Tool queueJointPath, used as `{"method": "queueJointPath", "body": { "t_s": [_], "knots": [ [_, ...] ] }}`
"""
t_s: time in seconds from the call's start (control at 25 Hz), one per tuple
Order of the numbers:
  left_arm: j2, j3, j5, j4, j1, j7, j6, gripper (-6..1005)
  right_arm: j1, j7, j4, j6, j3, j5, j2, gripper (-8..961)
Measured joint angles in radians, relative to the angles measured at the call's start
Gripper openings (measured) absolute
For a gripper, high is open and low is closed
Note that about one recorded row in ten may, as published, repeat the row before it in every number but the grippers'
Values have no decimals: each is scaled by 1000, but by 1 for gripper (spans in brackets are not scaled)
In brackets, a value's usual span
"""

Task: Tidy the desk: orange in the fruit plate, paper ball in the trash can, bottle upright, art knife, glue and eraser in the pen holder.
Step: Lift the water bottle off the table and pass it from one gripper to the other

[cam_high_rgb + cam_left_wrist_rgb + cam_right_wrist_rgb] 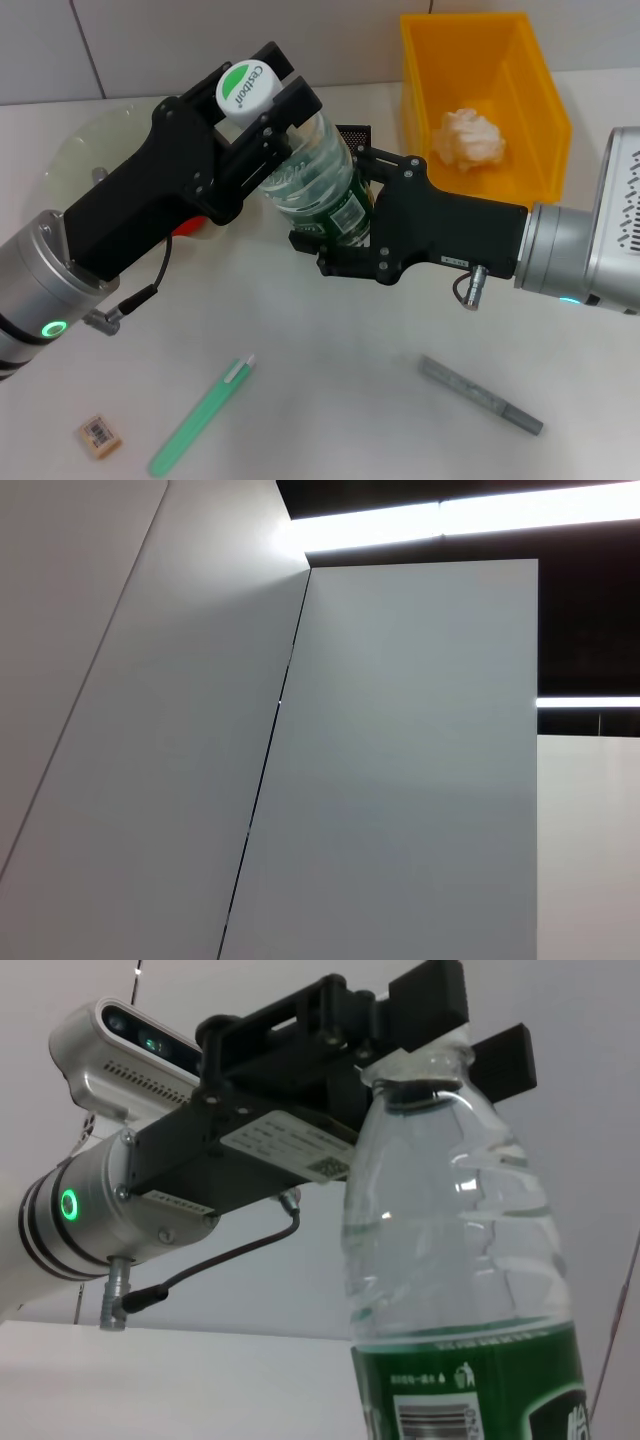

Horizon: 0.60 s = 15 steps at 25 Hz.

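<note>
Above the desk, both hands clamp the bottle: left hand neck, right hand base.

A: Head camera — high, looking forward and down on the whole desk, both arms entering from the sides, wall tiles along the far edge.

B: Left wrist camera?

A: Turned up and away from the desk. Only blank wall panels and a ceiling light strip — shares nothing with the other two.

B: Right wrist?

A: Low and very close, looking upward along the bottle to the left gripper at its neck. The head view shows that same bottle and left gripper from above.
</note>
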Motion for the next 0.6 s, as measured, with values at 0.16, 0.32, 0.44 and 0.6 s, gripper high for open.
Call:
{"method": "queueJointPath", "body": {
  "t_s": [0.16,0.32,0.44,0.6],
  "knots": [
    [0,0,0,2,0,0,1,439,0,0,8,0,0,0,1,765],
    [0,1,0,4,0,0,1,439,0,0,17,1,-1,-1,1,764],
    [0,1,0,6,-1,0,2,439,0,0,24,2,-2,-1,3,764],
    [0,0,0,6,-2,0,2,439,0,0,35,2,-2,-1,3,764]
  ]
}}
